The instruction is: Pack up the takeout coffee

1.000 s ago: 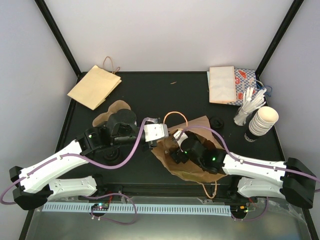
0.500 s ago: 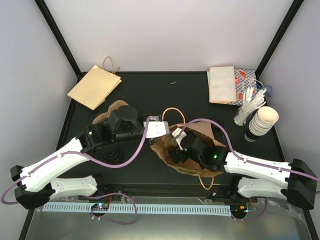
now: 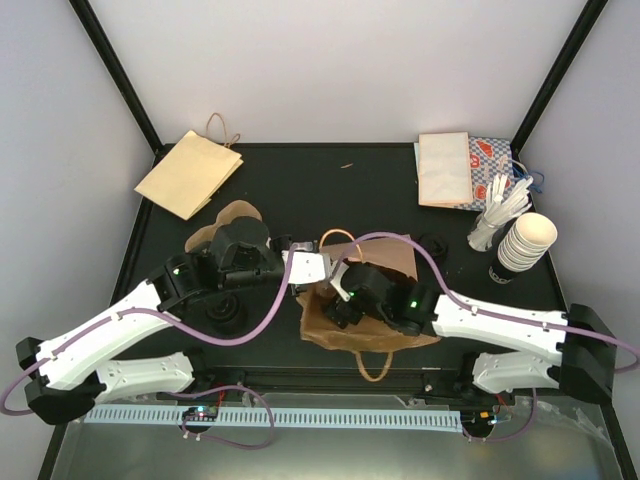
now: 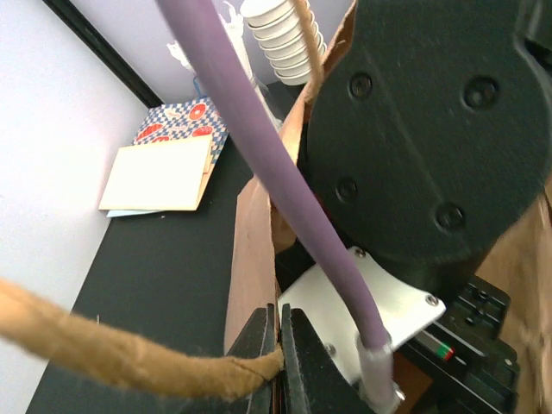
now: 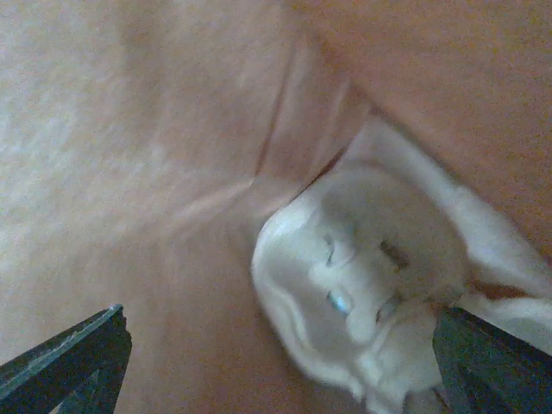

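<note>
A brown paper bag (image 3: 392, 262) stands upright mid-table. My left gripper (image 4: 280, 345) is shut on the bag's rim (image 4: 254, 250) where the twisted paper handle (image 4: 112, 358) joins it; from above it sits at the bag's left mouth (image 3: 318, 270). My right gripper (image 5: 278, 332) is inside the bag, its jaws wide open. The takeout coffee (image 5: 362, 293) shows blurred there as a white rounded cup lying against the bag's brown wall. It is close to the right fingertip (image 5: 492, 362) and apart from the left one (image 5: 78, 354). From above the cup is hidden.
A flat brown bag (image 3: 188, 172) lies back left, and a brown cup carrier (image 3: 225, 222) sits behind my left arm. Paper packets (image 3: 455, 168), white cutlery (image 3: 500, 210) and a stack of nested cups (image 3: 526, 243) stand back right. Black lids (image 3: 222, 315) lie near my left arm.
The bag has shifted left, its loose handle swinging with it. My right gripper has moved left and up a little inside the bag. The left gripper stays shut on the rim.
</note>
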Controlling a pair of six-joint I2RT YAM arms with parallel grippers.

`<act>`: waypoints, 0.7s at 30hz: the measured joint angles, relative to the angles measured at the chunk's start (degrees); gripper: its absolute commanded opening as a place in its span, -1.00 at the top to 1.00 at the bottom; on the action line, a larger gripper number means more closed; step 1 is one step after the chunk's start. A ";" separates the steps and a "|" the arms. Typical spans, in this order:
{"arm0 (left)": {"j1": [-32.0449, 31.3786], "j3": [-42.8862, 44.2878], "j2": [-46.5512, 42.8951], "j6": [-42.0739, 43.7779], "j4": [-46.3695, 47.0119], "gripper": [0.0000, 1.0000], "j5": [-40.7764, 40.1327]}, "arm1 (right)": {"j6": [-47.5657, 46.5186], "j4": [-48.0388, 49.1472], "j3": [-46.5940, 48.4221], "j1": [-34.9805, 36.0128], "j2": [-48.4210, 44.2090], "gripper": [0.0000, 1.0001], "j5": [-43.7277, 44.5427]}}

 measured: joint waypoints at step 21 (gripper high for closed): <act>0.02 -4.57 -3.80 1.33 -0.09 0.97 1.09 | -12.76 -1.84 0.02 4.57 2.45 -0.95 3.37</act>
